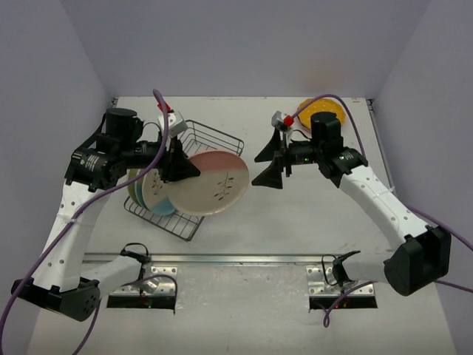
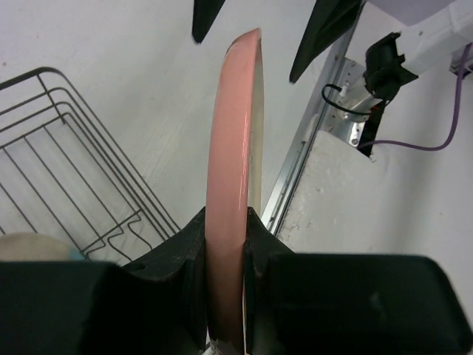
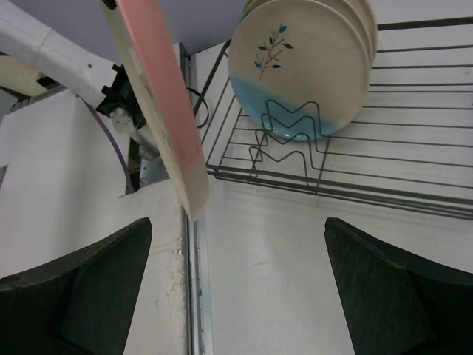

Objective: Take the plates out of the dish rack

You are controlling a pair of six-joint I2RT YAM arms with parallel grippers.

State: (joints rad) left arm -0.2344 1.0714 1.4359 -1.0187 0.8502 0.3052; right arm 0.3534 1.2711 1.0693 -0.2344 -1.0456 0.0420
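My left gripper is shut on the rim of a cream-and-pink plate and holds it above the table, just right of the wire dish rack. In the left wrist view the plate stands edge-on between the jaws. Several plates stand in the rack's left end; the front one is cream-and-blue. My right gripper is open and empty, facing the held plate's far edge, fingers wide apart. An orange-yellow plate lies at the back right.
A metal rail runs across the table near the arm bases. The rack's wire bottom with wavy dividers shows in the right wrist view. White walls close in the table on three sides.
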